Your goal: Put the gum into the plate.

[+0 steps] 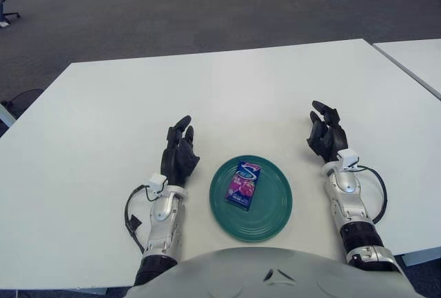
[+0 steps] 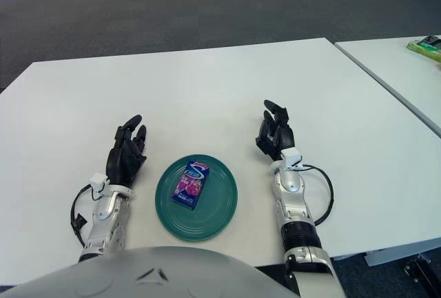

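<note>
Your right hand (image 1: 326, 134) sits to the right of the plate (image 1: 270, 210), fingers loosely extended and holding nothing, well apart from the plate rim. Your left hand (image 1: 180, 154) shows just left of the plate, fingers likewise relaxed and empty, close to the rim but not touching it.

The gum (image 1: 244, 184), a small purple and blue pack, lies flat inside the green plate, a little left of centre, long side running away from you.

The plate sits near the table's (image 1: 227, 91) front edge, between your two forearms. Bare white tabletop stretches ahead of both hands to the far edge. A second table (image 2: 396, 63) stands to your right, with a narrow gap between them.
</note>
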Robot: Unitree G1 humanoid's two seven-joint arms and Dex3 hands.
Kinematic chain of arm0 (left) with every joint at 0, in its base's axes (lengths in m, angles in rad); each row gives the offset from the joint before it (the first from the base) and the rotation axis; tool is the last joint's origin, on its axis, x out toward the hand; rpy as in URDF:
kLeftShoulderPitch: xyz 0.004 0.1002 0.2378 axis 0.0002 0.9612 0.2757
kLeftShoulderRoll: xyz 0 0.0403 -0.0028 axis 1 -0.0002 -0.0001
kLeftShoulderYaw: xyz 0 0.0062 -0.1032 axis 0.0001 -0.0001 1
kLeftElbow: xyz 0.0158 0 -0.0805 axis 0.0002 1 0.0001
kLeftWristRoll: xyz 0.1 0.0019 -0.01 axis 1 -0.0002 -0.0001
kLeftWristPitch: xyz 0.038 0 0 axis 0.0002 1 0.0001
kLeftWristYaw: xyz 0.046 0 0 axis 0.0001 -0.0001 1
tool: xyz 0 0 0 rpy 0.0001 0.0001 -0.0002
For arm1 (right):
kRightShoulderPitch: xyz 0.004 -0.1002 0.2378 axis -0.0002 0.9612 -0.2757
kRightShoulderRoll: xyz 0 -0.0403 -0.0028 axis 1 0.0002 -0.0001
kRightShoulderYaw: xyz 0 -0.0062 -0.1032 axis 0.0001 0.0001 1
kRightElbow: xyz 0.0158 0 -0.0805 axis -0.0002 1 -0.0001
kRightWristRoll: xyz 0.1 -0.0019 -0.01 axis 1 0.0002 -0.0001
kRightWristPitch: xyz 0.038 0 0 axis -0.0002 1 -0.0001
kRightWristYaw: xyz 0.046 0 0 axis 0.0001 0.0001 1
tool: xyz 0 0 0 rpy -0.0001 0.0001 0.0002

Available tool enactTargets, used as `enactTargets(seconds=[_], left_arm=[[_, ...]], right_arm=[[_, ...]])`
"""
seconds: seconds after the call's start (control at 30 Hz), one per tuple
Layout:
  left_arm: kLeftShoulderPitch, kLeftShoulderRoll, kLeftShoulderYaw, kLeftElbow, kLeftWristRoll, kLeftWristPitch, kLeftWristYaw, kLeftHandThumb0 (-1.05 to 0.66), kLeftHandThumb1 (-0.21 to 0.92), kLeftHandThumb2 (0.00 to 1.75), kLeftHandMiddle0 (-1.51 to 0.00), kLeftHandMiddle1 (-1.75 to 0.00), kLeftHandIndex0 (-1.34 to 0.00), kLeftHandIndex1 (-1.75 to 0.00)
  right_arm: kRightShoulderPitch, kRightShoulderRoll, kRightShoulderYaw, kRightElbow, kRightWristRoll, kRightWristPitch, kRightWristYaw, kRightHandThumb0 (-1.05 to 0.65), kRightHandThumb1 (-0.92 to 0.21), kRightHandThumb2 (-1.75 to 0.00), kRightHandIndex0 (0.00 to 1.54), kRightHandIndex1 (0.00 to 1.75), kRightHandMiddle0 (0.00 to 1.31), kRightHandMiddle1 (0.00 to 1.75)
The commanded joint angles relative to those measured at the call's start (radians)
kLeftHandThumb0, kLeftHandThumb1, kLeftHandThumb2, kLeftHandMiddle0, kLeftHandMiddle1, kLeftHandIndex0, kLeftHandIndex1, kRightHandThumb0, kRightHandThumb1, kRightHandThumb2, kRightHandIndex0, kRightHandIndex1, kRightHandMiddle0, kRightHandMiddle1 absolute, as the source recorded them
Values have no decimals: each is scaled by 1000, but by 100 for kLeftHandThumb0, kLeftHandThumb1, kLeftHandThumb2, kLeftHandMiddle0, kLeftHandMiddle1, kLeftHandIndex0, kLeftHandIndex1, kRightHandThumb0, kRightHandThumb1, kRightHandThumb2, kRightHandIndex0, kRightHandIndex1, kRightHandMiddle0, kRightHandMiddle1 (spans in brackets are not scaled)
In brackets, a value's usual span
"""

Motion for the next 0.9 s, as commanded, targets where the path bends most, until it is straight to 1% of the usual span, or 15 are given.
enactTargets(seconds=[0.0, 0.13, 0.27, 0.63, 0.87], left_arm=[[91, -12, 18, 62, 21, -7, 23, -92, 92, 100, -25, 0, 0, -79], [95, -15, 12, 56, 35, -3, 27, -91, 92, 100, -22, 0, 0, -68], [97, -18, 11, 57, 40, -1, 26, -91, 92, 99, -20, 0, 0, -61], [98, -30, 12, 74, 36, -14, 27, -91, 92, 97, -18, 0, 0, -51], [101, -41, 14, 83, 31, -29, 31, -92, 92, 97, -13, 0, 0, -41]], right_arm=[[115, 49, 40, 9, -29, 81, 1, -57, -92, -90, 26, 0, 0, 52], [102, 46, 44, -1, -41, 133, 15, -57, -92, -91, 25, 0, 0, 45], [95, 46, 44, -2, -53, 158, 22, -57, -92, -91, 24, 0, 0, 40], [87, 54, 52, -12, -78, 184, 28, -56, -92, -88, 25, 0, 0, 43], [94, 64, 54, -31, -85, 195, 31, -56, -92, -87, 23, 0, 0, 44]])
